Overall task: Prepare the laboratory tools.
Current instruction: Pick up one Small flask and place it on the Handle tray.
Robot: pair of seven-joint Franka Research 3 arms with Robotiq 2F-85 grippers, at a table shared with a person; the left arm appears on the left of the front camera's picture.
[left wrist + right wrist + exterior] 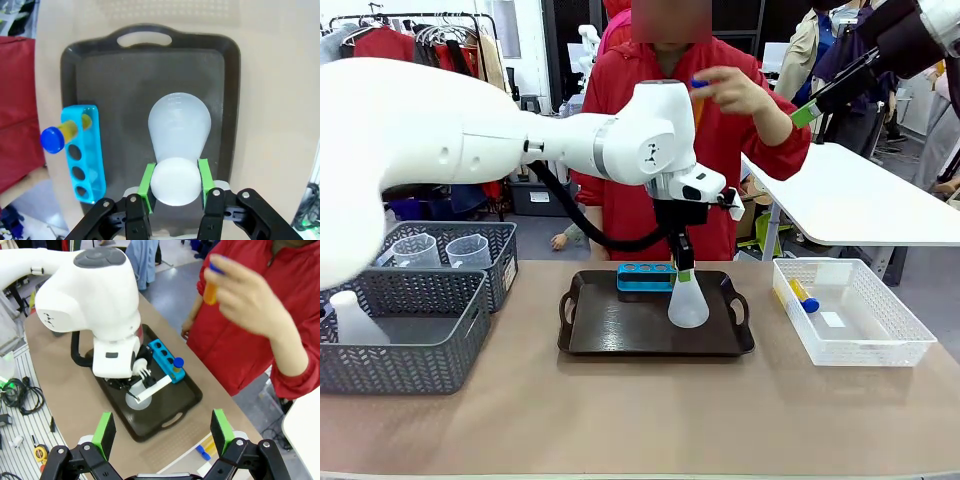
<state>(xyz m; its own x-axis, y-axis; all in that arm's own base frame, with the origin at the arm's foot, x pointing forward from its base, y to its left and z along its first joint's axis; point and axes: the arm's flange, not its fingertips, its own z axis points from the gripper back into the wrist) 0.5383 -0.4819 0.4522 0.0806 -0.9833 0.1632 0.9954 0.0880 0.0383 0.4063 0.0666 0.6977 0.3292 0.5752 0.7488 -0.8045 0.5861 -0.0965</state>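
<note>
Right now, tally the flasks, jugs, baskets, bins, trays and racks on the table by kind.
flasks: 2
jugs: 2
grey baskets: 2
white bin: 1
tray: 1
blue rack: 1
Total: 9

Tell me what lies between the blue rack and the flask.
Nothing: in the left wrist view, only bare tray separates the rack from the flask.

Dark tray (620,322) sits between grey mesh baskets (415,347) and white lattice bin (870,353)
</note>
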